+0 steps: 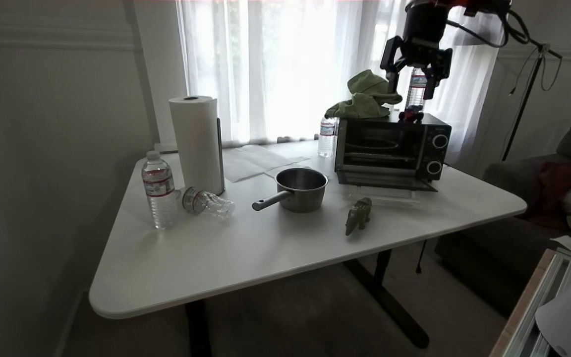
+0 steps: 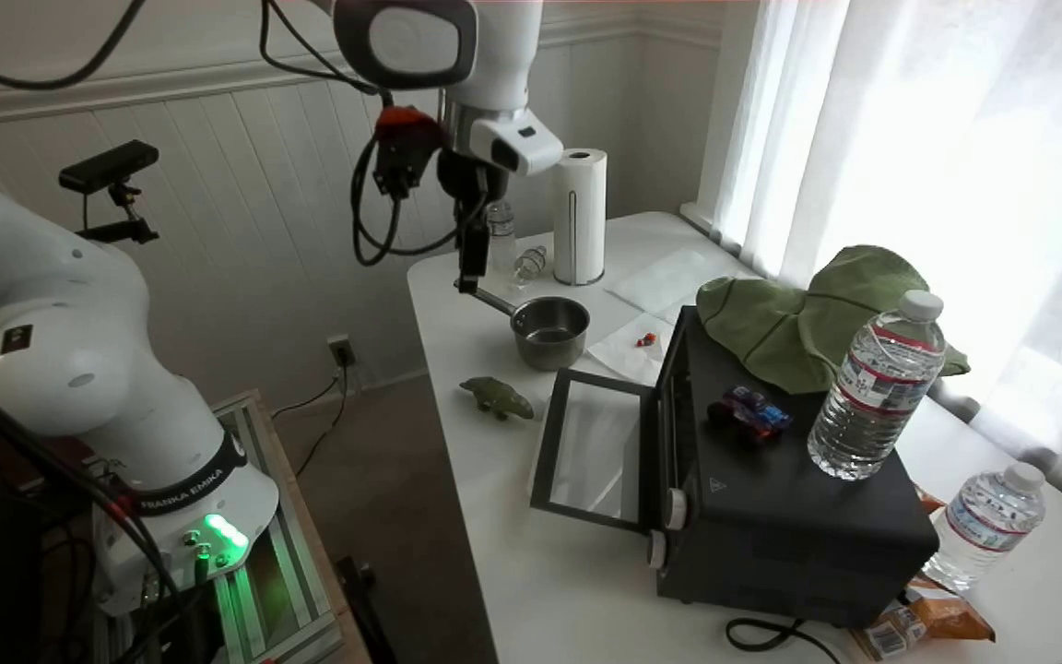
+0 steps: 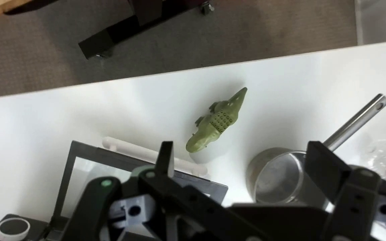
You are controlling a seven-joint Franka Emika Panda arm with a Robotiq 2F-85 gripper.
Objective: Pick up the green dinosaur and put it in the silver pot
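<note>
"Green dinosaur [image 3: 217, 122]: where does it show for you?"

"On the white bench [image 1: 216, 267], upright on its feet, near the silver pot [image 1: 301, 201], with a gap between them. In the wrist view I have the pot at its half past four, the handle [image 3: 357, 123] pointing to two o'clock."

"And the hand [image 1: 411, 89]?"

"Spread wide, its two dark fingers [image 3: 163, 159] well apart, raised above the bench. I see it high up towards two o'clock in an exterior view."

"What surrounds the pot?"

"From the pot, in an exterior view, the toaster oven [image 1: 420, 148] sits at two o'clock, its door [image 1: 387, 181] lowered and a soft green cloth [image 1: 360, 106] on top; a paper towel roll [image 1: 194, 144] stands at ten."
</note>
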